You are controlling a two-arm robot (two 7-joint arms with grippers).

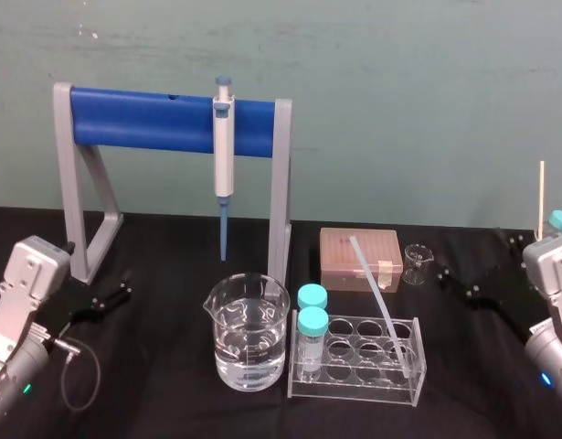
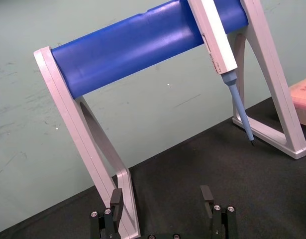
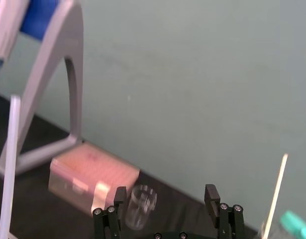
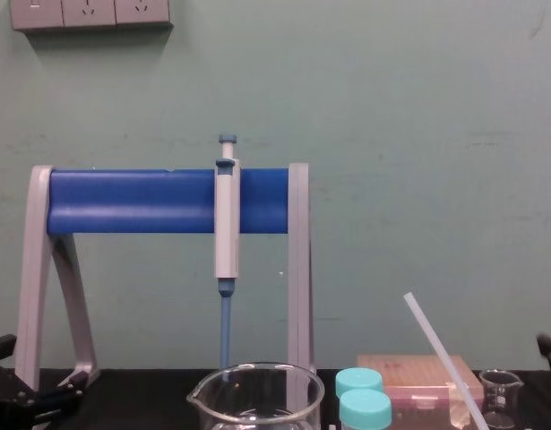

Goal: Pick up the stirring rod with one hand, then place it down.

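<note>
Left gripper [image 2: 161, 198] is resting low over the bench [image 1: 171, 402] near the left edge, fingers spread wide and holding nothing. In the left wrist view it is pointing at the left leg of the stand [image 1: 153, 123].

The stand, grey legs with a blue crossbar, is standing along the rear edge, left of centre. A pipette [image 1: 224, 155] is hanging from the bar near its right leg, blue tip pointing down and clear of the bench.

A large beaker [image 1: 249, 334], partly filled with clear liquid, is sitting near the middle of the front edge. Just beside it to the right, a clear rack [image 1: 354, 361] is carrying two teal-capped tubes [image 1: 312, 322] at its left end.

The rod [image 1: 381, 306] is leaning in the rack: lower end sitting in a well at the rack's right end, shaft tilting up, back and to the left, upper end reaching over the pink box [image 1: 360, 259] behind the rack. Neither gripper is touching it.

A small beaker [image 1: 415, 263] is standing upright just right of the box.

Right gripper [image 3: 165, 196] is hovering near the right edge, fingers apart and empty, well apart from the rod. In the right wrist view it is facing the small beaker and the box.
</note>
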